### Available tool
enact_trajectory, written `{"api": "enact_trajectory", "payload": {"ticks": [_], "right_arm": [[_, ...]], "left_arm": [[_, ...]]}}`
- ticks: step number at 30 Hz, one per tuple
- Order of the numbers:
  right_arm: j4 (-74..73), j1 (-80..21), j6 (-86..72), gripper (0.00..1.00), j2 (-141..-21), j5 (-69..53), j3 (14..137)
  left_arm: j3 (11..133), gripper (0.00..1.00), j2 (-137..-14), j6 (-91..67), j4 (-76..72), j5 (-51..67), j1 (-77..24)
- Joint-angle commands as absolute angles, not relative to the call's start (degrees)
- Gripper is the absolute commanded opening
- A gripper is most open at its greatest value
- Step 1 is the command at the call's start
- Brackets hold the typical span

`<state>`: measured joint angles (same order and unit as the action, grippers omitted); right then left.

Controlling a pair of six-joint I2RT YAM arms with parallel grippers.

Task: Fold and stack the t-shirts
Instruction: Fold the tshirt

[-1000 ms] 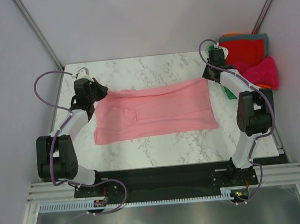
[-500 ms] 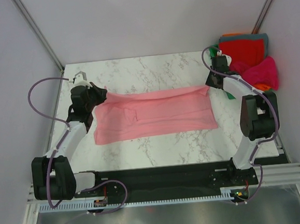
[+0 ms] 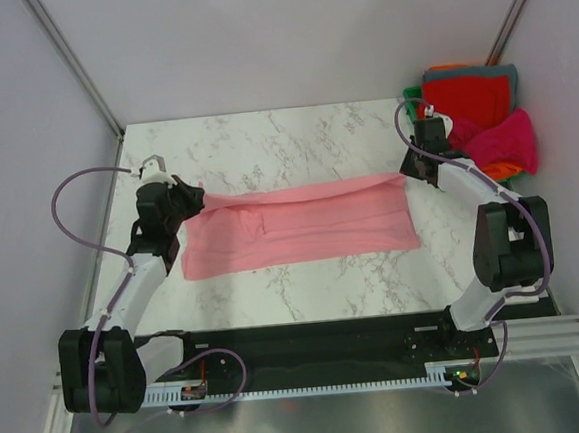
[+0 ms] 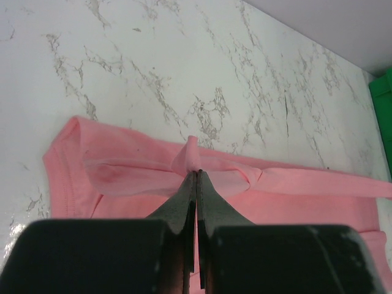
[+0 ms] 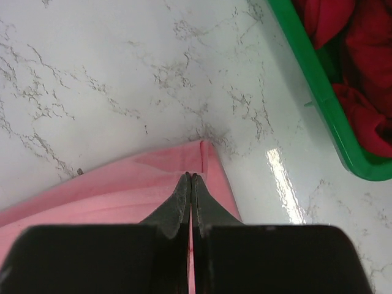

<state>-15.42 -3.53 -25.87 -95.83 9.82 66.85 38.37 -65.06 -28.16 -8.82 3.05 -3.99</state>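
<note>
On the marble table (image 3: 293, 136), seen from above, the salmon-pink t-shirt (image 3: 301, 231) lies spread across the middle, its long side running from 9 o'clock to 3 o'clock. Its near part lies flat on the stone. Its far edge is drawn into a straight, taut band between the two claws; how high that band sits off the table cannot be told.

The left gripper (image 3: 199, 193) sits at the shirt's 10 o'clock corner. In the left wrist view its jaws are pressed together on a small pinch of pink cloth that bunches into a peak at the tips, and a fold runs off from there toward 3 o'clock. A rounded hem curves away at 9 o'clock of that view.

The right gripper (image 3: 406, 172) sits at the shirt's 2 o'clock corner. In the right wrist view its jaws are closed tight on the very corner of the hem, with bare marble just beyond.

At the table's 2 o'clock the green bin (image 5: 312, 79) holds the other shirts, well apart from the pink one. A red t-shirt (image 3: 466, 97) lies on top, with teal-grey cloth (image 3: 479, 69) and an orange edge (image 3: 448, 67) showing at its far side. A magenta t-shirt (image 3: 509, 139) spills over on the near side, just beside the right arm.
</note>
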Motion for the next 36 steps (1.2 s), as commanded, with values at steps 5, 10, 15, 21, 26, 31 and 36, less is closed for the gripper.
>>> {"api": "enact_trajectory", "payload": {"ticks": [5,10,15,21,26,31,36], "right_arm": [[-10.2,-3.3,-28.7,0.0,-89.0,8.4,59.9],[-8.6,-3.5,-29.4,0.0,-86.5,8.6,55.4],[-6.9,-3.4,-30.7,0.01,-85.1,8.7,51.6],[-4.0,-3.4,-33.2,0.0,-82.6,10.7,46.5],[-1.2,-3.4,-35.7,0.0,-81.0,12.7,41.9],[1.6,-3.3,-36.8,0.04,-80.1,12.0,39.4],[2.7,-3.4,-38.3,0.06,-78.6,14.4,37.2]], "left_arm": [[35.4,0.02,-61.3,-26.5,-8.4,0.9,-4.0],[34.5,0.02,-58.5,-26.0,-5.7,0.2,-4.0],[33.1,0.02,-57.8,-27.3,-3.4,-0.8,-4.0],[29.0,0.02,-55.3,-28.1,-2.7,-0.5,-4.0],[24.6,0.02,-51.2,-29.8,-2.6,1.5,-4.0],[20.7,0.02,-46.1,-30.9,-2.6,3.8,-4.0],[16.4,0.02,-41.8,-32.3,-1.9,4.6,-4.0]]}}
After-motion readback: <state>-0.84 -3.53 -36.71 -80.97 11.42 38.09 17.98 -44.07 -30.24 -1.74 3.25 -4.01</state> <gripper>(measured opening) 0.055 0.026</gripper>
